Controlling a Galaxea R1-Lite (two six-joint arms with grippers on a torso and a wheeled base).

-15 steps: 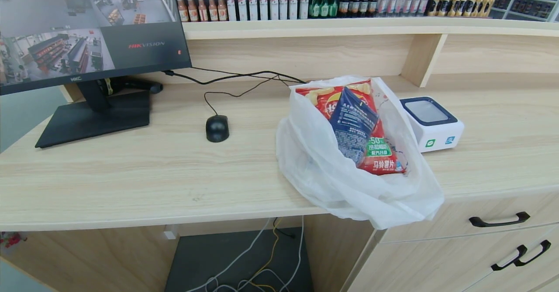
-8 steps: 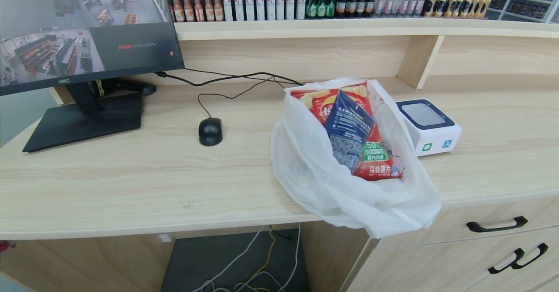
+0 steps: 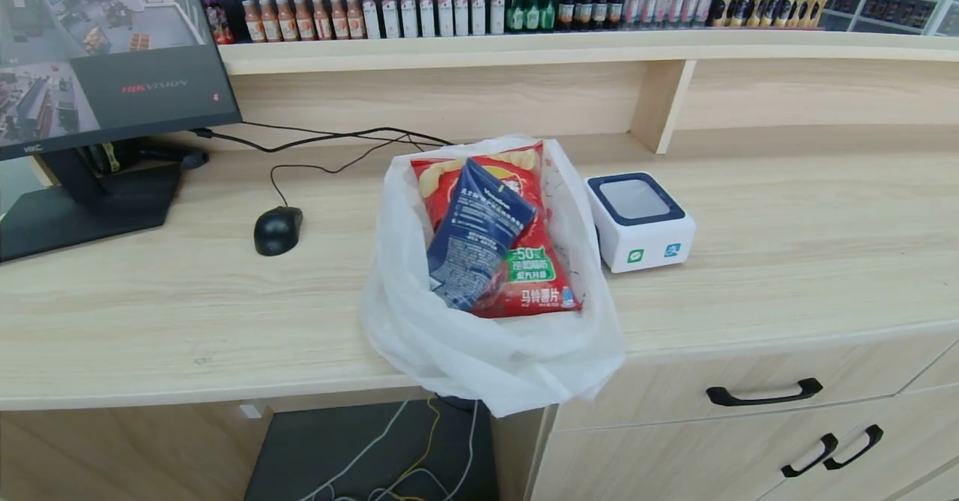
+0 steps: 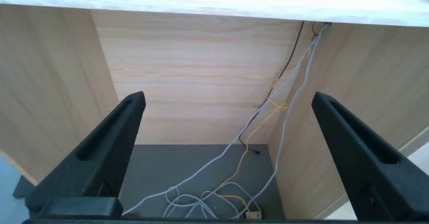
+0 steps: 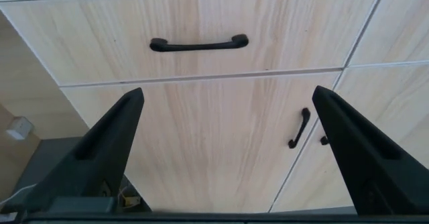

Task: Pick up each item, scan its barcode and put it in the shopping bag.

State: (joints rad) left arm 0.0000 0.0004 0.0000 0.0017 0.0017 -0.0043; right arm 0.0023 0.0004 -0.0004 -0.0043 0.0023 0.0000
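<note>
I am looking at the wooden counter [image 3: 187,314]; the white shopping bag [image 3: 487,359] lies on it near the front, and its lower edge hangs over the counter's front edge; the bag's mouth is open toward me; inside it lies a red chip bag [image 3: 539,291]; a blue packet [image 3: 472,239] lies on top of the red one, tilted a bit; the white scanner [image 3: 644,243] stands just beside the bag on the robot's right side, with its dark-rimmed window facing up; a black mouse [image 3: 277,230] sits on the robot's left of the bag, well apart from it; a monitor [image 3: 97,59] stands at the far left; black wires [image 3: 330,138] run along the back of the counter; a row of bottles [image 3: 479,13] stands on the shelf behind.

The left gripper [image 4: 229,106] is down low, facing the hollow under the counter; its two black fingers [image 4: 110,147] are spread wide and nothing is between them; white and yellow cables [image 4: 201,198] hang down there to the dark floor; the right gripper [image 5: 228,100] is low too, in front of the drawers; its jaws are spread wide as well, with nothing held; past it I see a drawer with a long black handle [image 5: 198,45], and a door below with a small black handle [image 5: 298,128].
</note>
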